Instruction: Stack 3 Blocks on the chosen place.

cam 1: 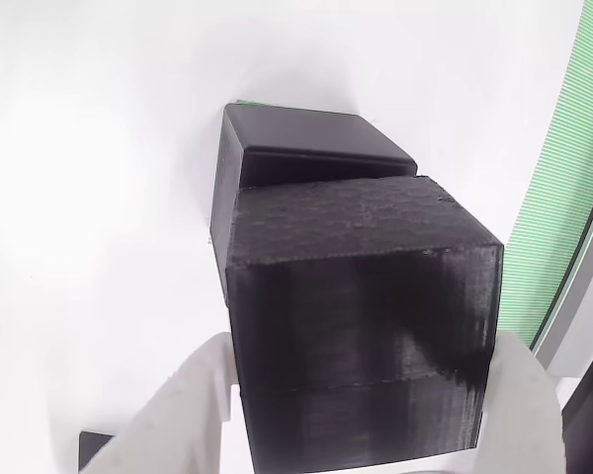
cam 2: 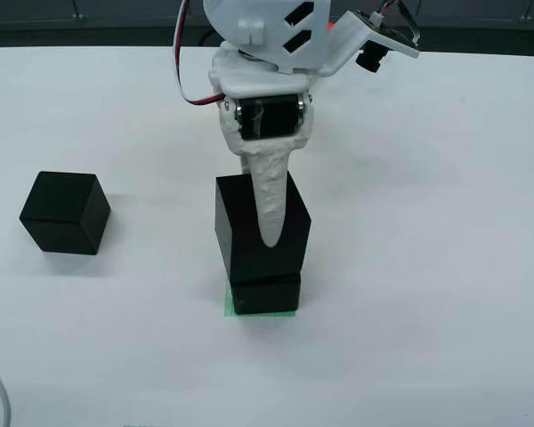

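Clamped between the white fingers [cam 1: 193,405] of the claw [cam 1: 361,415], a black block [cam 1: 361,326] is seen in the view that rides on the claw, its rough face turned up. Just beyond it a second block [cam 1: 311,143] is seen, a sliver of green showing at its far edge.

From the front view, the held block [cam 2: 249,236] is seen set slightly askew on the lower one, which sits on the green striped patch [cam 2: 229,307]. A third block [cam 2: 65,213] is left well apart on the white tabletop [cam 2: 427,267], at the left of this view.

gripper [cam 1: 361,395]: clamping rough-topped block [cam 1: 361,336] | second block [cam 1: 306,148] just beyond, on green striped patch
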`<state>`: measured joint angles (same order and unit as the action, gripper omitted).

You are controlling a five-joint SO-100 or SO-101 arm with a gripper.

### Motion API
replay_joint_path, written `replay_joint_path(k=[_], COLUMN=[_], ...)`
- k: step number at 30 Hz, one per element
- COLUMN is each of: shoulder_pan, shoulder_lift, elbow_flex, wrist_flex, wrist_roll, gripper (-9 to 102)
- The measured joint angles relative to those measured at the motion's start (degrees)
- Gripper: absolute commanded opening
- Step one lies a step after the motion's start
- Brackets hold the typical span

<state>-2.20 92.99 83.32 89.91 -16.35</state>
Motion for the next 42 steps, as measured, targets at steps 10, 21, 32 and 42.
replay_joint_path(k=[10, 21, 32, 42], shoulder_pan=[-0.2, -0.2, -0.2, -0.2], shoulder_lift=[-0.4, -0.8, -0.8, -0.8], elbow_flex=[-0.1, -0.1, -0.1, -0.1], wrist_flex=[0.0, 0.0, 0.0, 0.0], wrist_roll=[0.0, 0.0, -0.4, -1.0], gripper=[17, 25, 31, 33])
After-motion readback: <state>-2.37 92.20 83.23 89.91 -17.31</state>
